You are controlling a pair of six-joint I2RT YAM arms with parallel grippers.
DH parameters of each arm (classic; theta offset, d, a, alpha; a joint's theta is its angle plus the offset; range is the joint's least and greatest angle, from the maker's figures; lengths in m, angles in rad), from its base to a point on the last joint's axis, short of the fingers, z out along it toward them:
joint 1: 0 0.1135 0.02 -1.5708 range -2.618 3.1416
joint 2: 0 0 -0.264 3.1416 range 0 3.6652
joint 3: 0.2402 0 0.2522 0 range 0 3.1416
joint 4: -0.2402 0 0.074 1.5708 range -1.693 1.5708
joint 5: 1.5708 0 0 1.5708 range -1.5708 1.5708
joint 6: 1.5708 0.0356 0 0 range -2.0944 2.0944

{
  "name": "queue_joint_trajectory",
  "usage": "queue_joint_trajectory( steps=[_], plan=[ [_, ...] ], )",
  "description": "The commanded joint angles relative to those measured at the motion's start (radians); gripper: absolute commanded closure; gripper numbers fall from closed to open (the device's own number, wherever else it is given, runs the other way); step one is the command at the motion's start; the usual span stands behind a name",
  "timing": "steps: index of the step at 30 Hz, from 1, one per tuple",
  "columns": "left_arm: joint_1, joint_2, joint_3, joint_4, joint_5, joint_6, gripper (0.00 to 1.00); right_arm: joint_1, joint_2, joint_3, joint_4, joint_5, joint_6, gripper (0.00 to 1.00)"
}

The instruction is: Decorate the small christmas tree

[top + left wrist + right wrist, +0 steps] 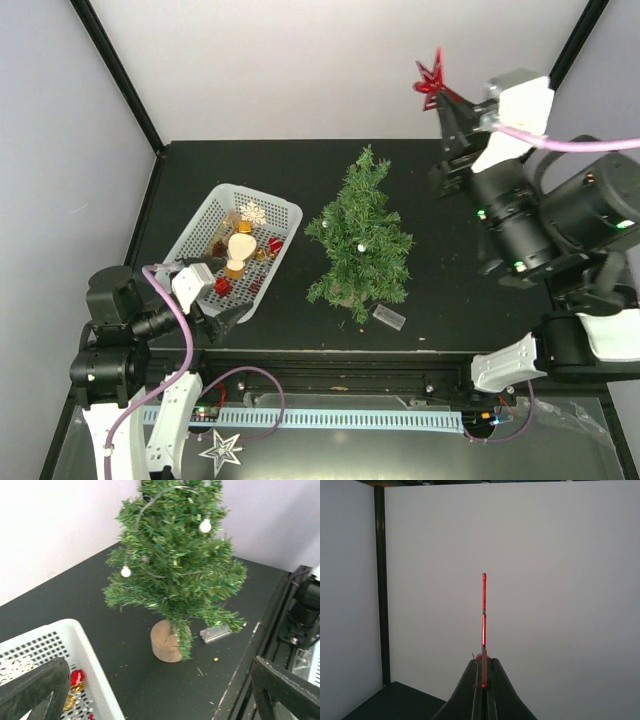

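Black table (450, 270): bristly green tree (360, 240) upright; left fingers (35, 685) apart, right fingers (465, 700) pinching star (432, 77).

No words, labels, brand names or numbers can be read in any view, neither on the basket (236, 244), the tree (361, 234), the arms nor the dark surface (440, 290).

**Three things on the dark tabletop**

Here's the black table (440, 270). The white basket (195, 225) sits on it just ahead of the left gripper (222, 322), near corner right by the fingers. Off to that gripper's right, the small christmas tree (360, 240) stands upright on its round tan base. A little clear plastic piece (389, 317) lies just beside that base.
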State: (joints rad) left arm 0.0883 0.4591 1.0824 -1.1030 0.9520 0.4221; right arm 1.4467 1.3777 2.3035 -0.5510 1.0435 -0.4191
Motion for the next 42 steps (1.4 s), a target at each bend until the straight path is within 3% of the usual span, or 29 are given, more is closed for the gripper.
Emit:
queue_joint_trajectory(
  steps=[1,6,11,17,32,38,42],
  plan=[
    [-0.005,-0.019,0.0,-0.036,0.106,0.09,0.01,-0.084,-0.013,0.017,-0.337,-0.225,0.332,0.99],
    [-0.005,0.007,-0.006,-0.057,0.123,0.144,0.01,-0.235,-0.058,-0.074,-0.405,-0.48,0.486,0.99],
    [-0.006,-0.014,-0.026,-0.03,0.103,0.136,0.01,-0.347,0.017,-0.035,-0.48,-0.599,0.561,0.99],
    [-0.017,-0.013,-0.024,-0.034,0.11,0.142,0.01,-0.383,0.146,0.155,-0.6,-0.606,0.598,0.99],
    [-0.039,-0.011,-0.028,-0.025,0.101,0.131,0.01,-0.403,0.082,0.147,-0.66,-0.641,0.647,0.99],
    [-0.041,-0.007,-0.03,-0.015,0.088,0.123,0.01,-0.401,0.045,0.059,-0.698,-0.961,0.624,0.99],
    [-0.04,0.018,0.029,-0.069,0.158,0.201,0.01,-0.358,-0.056,-0.232,-0.617,-1.172,0.597,0.99]
  ],
)
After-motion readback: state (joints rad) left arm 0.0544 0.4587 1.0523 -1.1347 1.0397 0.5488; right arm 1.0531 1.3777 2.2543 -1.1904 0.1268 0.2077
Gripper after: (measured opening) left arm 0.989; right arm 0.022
